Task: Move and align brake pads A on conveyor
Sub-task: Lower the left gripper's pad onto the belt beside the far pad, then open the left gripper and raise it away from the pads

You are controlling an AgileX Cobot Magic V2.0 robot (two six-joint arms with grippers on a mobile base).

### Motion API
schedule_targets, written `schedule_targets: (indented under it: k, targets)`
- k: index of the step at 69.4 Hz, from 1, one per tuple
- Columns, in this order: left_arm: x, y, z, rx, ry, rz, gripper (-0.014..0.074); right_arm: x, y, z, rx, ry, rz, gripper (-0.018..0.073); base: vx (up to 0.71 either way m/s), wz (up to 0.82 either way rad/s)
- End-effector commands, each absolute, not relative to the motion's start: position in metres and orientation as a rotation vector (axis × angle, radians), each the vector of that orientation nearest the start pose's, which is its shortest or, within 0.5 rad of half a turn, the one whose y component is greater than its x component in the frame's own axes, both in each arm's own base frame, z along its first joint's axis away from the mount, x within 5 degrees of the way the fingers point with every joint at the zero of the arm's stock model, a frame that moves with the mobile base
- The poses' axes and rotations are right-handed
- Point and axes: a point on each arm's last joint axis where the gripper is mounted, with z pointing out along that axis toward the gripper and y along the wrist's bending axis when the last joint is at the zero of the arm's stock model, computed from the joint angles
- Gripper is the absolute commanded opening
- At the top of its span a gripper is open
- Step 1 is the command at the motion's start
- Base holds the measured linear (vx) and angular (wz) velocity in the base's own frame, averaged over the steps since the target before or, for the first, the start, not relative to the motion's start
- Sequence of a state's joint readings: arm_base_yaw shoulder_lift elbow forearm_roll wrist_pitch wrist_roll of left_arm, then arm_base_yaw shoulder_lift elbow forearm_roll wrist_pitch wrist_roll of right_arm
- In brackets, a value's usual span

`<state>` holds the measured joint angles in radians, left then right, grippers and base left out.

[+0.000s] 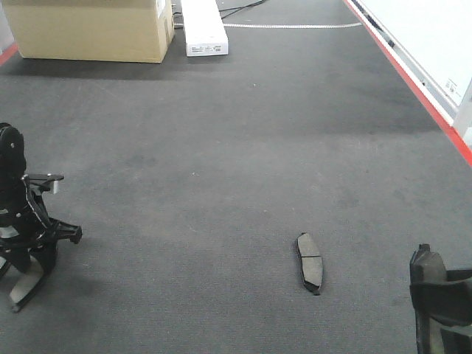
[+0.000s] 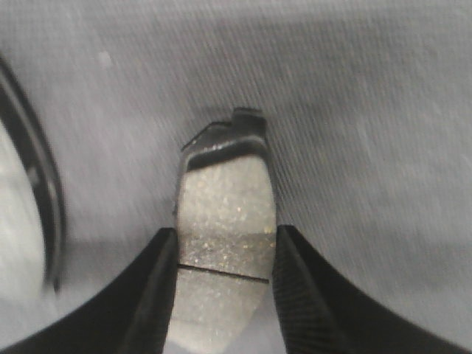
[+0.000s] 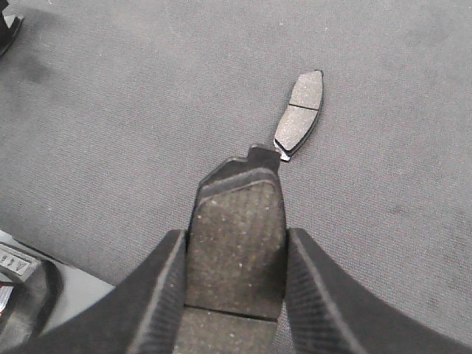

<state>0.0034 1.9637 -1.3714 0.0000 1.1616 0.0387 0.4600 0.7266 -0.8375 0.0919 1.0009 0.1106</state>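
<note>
On the near right of the conveyor (image 1: 221,147), one brake pad (image 1: 310,262) is recorded lying flat and free, its groove running across its middle and its long axis pointing roughly near-to-far. A second pad (image 3: 234,243) is held by the right gripper (image 3: 234,295), the fingers (image 3: 317,295) pinching its two long edges; in the wrist view its far tip sits close to the near end of the lying pad, whether touching cannot be told. A third pad (image 2: 225,228) is gripped likewise across its width by the left gripper (image 2: 225,287), at the near left of the belt; in the front view that gripper (image 1: 26,284) is seen low, just over the surface. A fourth pad lies at the near left edge, beside the left gripper's pad. A cardboard box (image 1: 92,29) and a white carton (image 1: 203,26) are noted at the far left. Step judged in hand: carrying and placing, both arms loaded. The next move is judged to call for the left gripper's pad being lowered flat at the near left, before the fingers are spread.
</note>
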Motion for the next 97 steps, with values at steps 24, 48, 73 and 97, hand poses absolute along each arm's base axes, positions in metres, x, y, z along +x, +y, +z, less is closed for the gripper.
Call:
schedule_targets:
  k: [24, 48, 73, 97]
  targets:
    - [0.386, 0.001, 0.228, 0.008, 3.027, 0.001, 0.0116, 0.107, 0.061, 0.358, -0.385, 2.274, 0.408, -0.0010, 0.00, 0.00]
    - [0.385, 0.001, 0.228, 0.008, 3.043, 0.001, 0.0375, 0.107, 0.061, 0.358, -0.385, 2.274, 0.408, -0.0010, 0.00, 0.00]
    - [0.378, 0.001, 0.269, 0.012, 2.937, 0.002, 0.0504, 0.107, 0.061, 0.358, -0.385, 2.274, 0.408, -0.0010, 0.00, 0.00]
    - [0.311, 0.001, 0.386, 0.055, 2.591, 0.025, 0.0504, 0.107, 0.061, 0.358, -0.384, 2.273, 0.408, -0.0010, 0.00, 0.00]
